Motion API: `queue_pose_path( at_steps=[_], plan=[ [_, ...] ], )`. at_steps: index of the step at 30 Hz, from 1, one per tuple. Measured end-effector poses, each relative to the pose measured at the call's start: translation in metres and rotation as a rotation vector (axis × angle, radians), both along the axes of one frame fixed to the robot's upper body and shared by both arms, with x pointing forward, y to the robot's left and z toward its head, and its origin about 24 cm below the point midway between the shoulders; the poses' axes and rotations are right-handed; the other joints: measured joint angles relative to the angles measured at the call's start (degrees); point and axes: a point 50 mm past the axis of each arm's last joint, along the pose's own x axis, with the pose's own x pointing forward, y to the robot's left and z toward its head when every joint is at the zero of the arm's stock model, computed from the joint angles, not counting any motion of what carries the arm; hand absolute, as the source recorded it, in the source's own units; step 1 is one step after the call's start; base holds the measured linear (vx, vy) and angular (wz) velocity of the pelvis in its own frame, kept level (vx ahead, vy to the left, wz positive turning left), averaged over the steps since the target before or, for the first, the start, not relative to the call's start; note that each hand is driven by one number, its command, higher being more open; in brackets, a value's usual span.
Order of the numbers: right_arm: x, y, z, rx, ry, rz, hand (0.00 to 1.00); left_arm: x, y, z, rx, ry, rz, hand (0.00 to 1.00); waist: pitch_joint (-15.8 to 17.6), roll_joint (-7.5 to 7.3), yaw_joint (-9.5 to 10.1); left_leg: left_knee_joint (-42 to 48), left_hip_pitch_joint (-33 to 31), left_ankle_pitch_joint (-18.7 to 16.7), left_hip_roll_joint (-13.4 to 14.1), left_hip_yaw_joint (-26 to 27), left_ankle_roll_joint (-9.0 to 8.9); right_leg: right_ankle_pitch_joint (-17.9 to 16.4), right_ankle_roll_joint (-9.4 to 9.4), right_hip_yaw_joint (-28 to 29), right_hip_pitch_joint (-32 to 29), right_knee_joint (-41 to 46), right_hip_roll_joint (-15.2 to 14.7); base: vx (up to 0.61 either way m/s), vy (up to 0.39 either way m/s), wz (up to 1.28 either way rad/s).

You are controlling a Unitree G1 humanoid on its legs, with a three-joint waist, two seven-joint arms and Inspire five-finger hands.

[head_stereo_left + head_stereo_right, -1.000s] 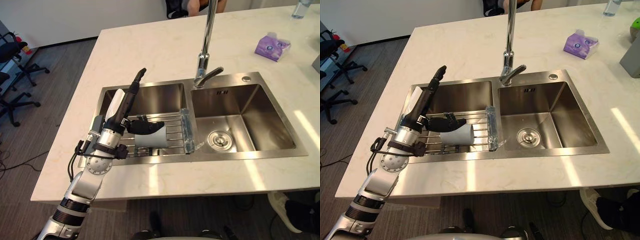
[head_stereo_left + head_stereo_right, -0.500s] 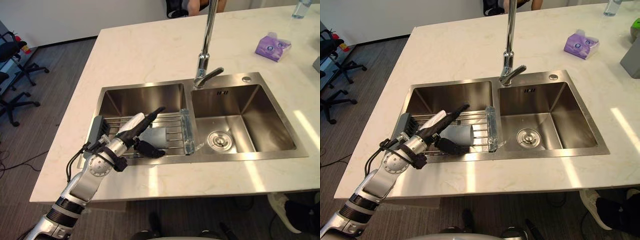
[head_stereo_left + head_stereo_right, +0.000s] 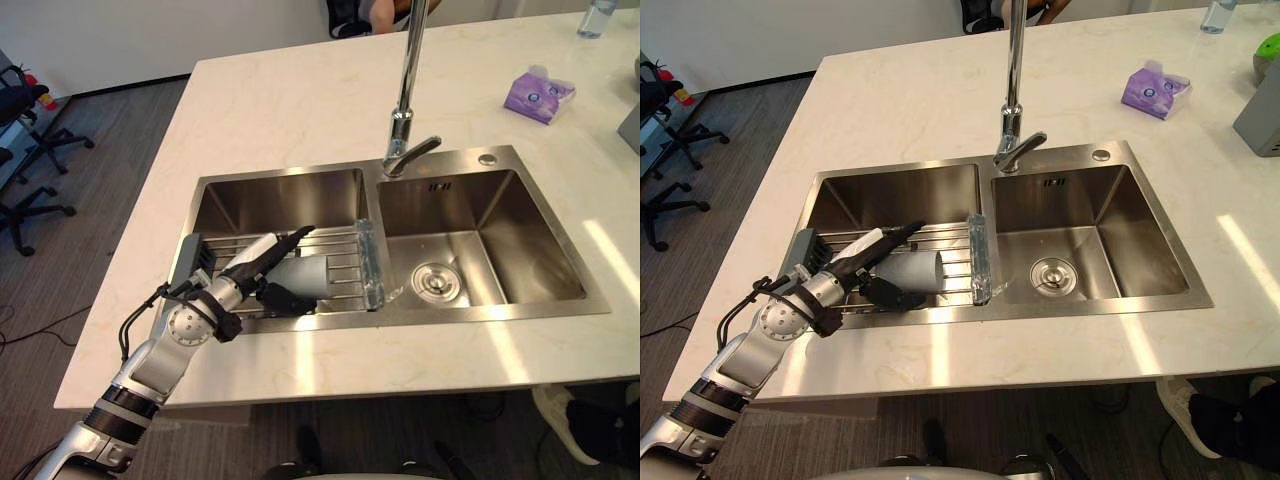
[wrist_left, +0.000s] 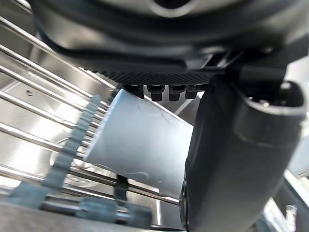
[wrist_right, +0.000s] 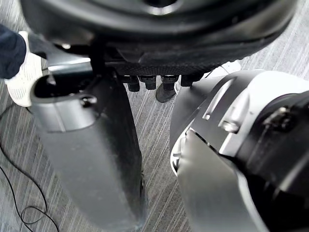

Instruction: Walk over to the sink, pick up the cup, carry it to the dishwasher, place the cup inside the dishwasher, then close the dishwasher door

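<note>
A pale grey cup (image 3: 312, 270) lies on its side on the wire rack (image 3: 340, 262) in the sink's left basin, mouth toward the right. My left hand (image 3: 250, 274) reaches in from the counter's near edge and brackets the cup. Its straight fingers and white-covered back run along the cup's far side and the dark thumb lies along its near side. In the left wrist view the cup (image 4: 140, 145) sits between thumb and fingers, still resting on the rack bars. My right hand (image 5: 91, 159) hangs over the floor, fingers relaxed.
A tall tap (image 3: 404, 110) stands between the basins; the right basin (image 3: 500, 225) has a round drain (image 3: 432, 282). A clear upright piece (image 3: 371, 262) ends the rack. A purple tissue pack (image 3: 540, 92) lies on the counter. Office chairs (image 3: 25, 150) stand left; a person's shoe (image 3: 558, 408) shows near right.
My left hand came down from a raised pose over the cup to lie low around it; in the last half second it barely moved. The cup stayed on the rack.
</note>
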Motion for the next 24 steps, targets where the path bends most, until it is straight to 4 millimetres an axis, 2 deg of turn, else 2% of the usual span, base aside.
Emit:
queue_pose_path(
  at_steps=[24],
  plan=[
    [0.002,0.004,-0.001,0.006,0.012,0.041,1.0,0.013,0.005,-0.003,0.125,0.129,-0.048,1.0,0.4,-0.56,-1.2,0.0,0.5,-0.4,0.8,1.0,-0.61,0.6,-0.25,0.0,0.2,-0.9,0.4,0.0,-0.008,-0.02]
  ],
)
